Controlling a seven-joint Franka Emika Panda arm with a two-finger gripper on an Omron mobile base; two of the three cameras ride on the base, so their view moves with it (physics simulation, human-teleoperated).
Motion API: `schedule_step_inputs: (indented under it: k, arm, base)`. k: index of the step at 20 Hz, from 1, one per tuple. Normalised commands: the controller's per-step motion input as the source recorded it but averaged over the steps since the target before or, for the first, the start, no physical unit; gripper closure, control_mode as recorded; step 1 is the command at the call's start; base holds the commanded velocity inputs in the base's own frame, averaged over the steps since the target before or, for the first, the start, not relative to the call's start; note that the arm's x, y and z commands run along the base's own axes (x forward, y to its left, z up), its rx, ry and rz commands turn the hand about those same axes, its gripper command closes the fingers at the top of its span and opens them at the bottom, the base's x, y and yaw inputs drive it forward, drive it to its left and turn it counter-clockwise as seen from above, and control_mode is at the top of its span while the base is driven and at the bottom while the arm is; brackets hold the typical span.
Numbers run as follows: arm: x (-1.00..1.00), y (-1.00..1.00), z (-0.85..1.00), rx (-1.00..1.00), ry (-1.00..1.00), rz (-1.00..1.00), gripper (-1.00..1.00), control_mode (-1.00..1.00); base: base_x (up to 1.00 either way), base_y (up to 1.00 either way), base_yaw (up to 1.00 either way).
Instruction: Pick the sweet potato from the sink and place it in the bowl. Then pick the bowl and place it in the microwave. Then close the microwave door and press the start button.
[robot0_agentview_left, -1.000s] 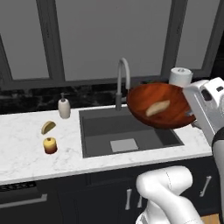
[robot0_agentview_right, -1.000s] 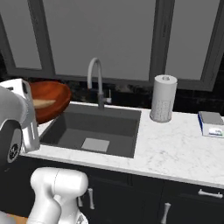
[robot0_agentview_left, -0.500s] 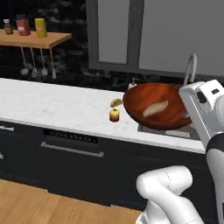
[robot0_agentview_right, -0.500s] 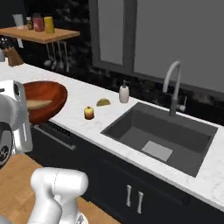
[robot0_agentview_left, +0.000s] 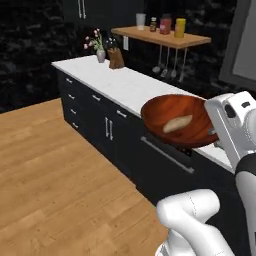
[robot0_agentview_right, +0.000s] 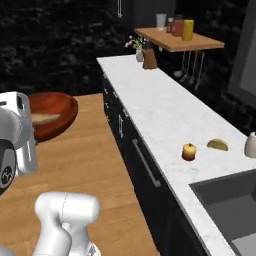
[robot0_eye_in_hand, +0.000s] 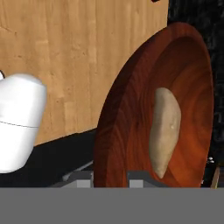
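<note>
— What do we see at the arm's end?

— We see the bowl (robot0_agentview_left: 179, 122) held aloft, its rim pinched by the end effector (robot0_eye_in_hand: 110, 177), whose jaws stand narrowly parted around the wooden wall. In the hand view the two fingertips (robot0_eye_in_hand: 84, 178) sit either side of that rim at the bottom of the picture.

— And the sweet potato (robot0_agentview_left: 177, 123)?

— It lies inside the bowl, resting on the inner slope near the middle. We see it as a pale tan tuber in the left base view, and again at the bowl's near edge in the right base view, beside the white wrist.

— Where does the bowl hang in the room?

— Off the desk (robot0_agentview_right: 165, 107), on its floor side. In the right base view it hangs over the wooden floor (robot0_agentview_left: 55, 175), well apart from the marble top. In the left base view it shows in front of the dark cabinet fronts.

— What else do we make out along the desk?

— A small red-yellow fruit (robot0_agentview_right: 189, 151) and a yellow-brown crescent (robot0_agentview_right: 217, 144) lie near each other, just short of the sink (robot0_agentview_right: 225, 205), whose dark basin opens at the lower right of the right base view. At the far end stand a vase of flowers (robot0_agentview_left: 100, 47) and a knife block (robot0_agentview_left: 116, 58). Above them a wooden shelf (robot0_agentview_left: 161, 35) carries jars, with utensils hanging beneath.
</note>
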Motion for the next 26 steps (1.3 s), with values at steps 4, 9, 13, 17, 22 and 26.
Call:
schedule_step_inputs:
  k: [4,9,13,17,22,26]
  arm:
    - [0.0,0.0,0.0,0.0,0.0,0.0,1.0,1.0]
    - [0.0,0.0,0.0,0.0,0.0,0.0,1.0,1.0]
    - [0.0,0.0,0.0,0.0,0.0,0.0,1.0,1.0]
    - [0.0,0.0,0.0,0.0,0.0,0.0,1.0,1.0]
    - [0.0,0.0,0.0,0.0,0.0,0.0,1.0,1.0]
    - [0.0,0.0,0.0,0.0,0.0,0.0,1.0,1.0]
  base:
    - [0.0,0.0,0.99]
    - [0.0,0.0,0.98]
    - [0.0,0.0,0.98]
    - [0.0,0.13,0.95]
    - [0.2,0.27,0.85]
    - [0.71,-0.1,0.66]
